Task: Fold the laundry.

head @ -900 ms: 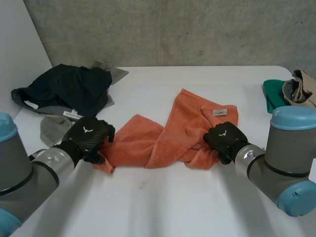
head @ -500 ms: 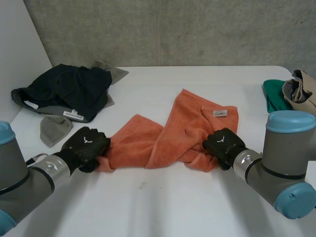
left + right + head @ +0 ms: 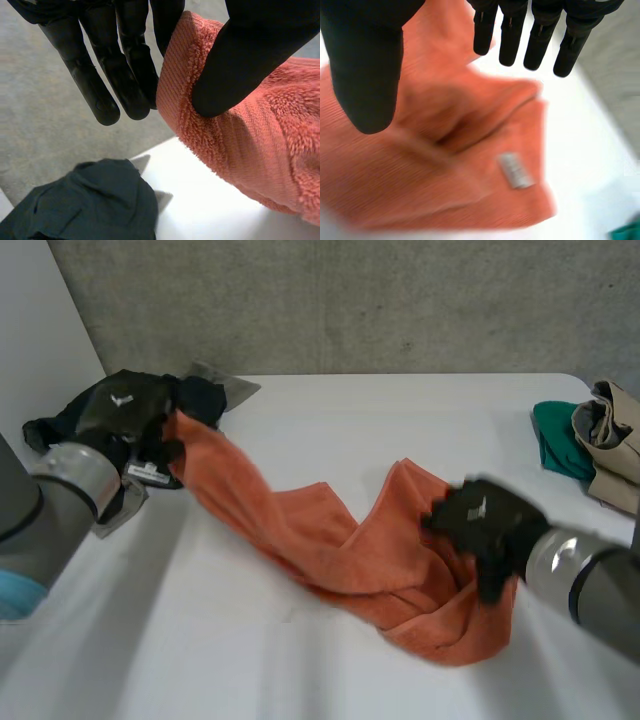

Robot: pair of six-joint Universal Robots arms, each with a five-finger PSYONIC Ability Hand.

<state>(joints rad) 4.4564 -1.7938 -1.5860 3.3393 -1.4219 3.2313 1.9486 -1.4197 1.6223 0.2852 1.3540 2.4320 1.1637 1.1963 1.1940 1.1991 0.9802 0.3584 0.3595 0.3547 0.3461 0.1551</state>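
White table (image 3: pixel 330 410), concrete wall behind. Orange towel (image 3: pixel 340 550), one: unfolded and twisted across the middle, one end lifted in the left hand (image 3: pixel 125 405), pinched between thumb and fingers. The right hand (image 3: pixel 480 520) hovers over the other end, fingers straight, holding nothing. At the edges: one dark garment (image 3: pixel 95 205), one green cloth (image 3: pixel 555 445), one beige cloth (image 3: pixel 615 430). Folding judged barely begun.

The left arm (image 3: pixel 40 500) reaches to the far left, its hand (image 3: pixel 125 405) held above the table. Its thumb (image 3: pixel 240 65) presses an edge of the orange towel (image 3: pixel 260 135) against the straight fingers (image 3: pixel 125 60). The right arm (image 3: pixel 590 580) reaches in from the right. Its hand (image 3: pixel 482 520) hangs palm down, fingers (image 3: pixel 540 40) straight, thumb (image 3: pixel 365 65) spread wide, holding nothing.
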